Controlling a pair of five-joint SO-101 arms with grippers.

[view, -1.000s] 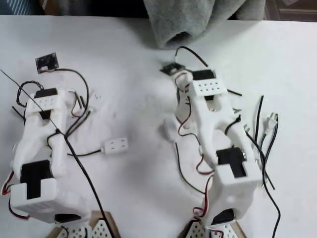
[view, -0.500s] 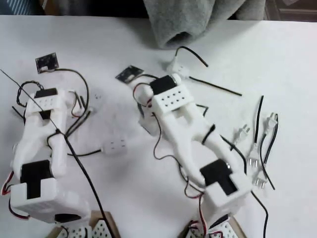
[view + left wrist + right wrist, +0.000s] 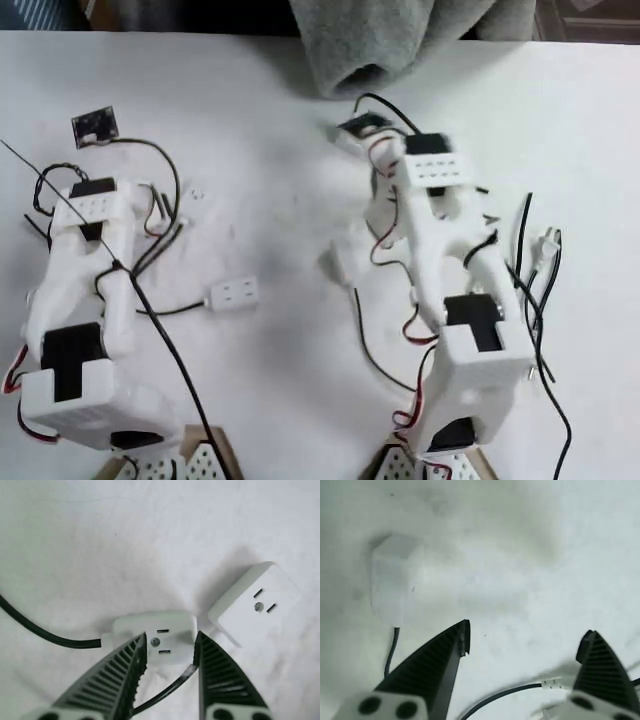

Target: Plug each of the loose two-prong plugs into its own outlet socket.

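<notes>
Meanwhile left claw [image 3: 170,637] hovers over corded socket [image 3: 152,625] beside square socket [image 3: 255,602]; right claw [image 3: 527,630] gapes.

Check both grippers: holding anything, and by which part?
Left gripper is over a white outlet socket, not holding it. Right gripper is open, holding nothing.

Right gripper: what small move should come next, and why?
The right gripper is open and empty, and a plug lies beside one finger, not between them. It should probably shift sideways to centre over that plug before closing. The left gripper holds no socket.
</notes>
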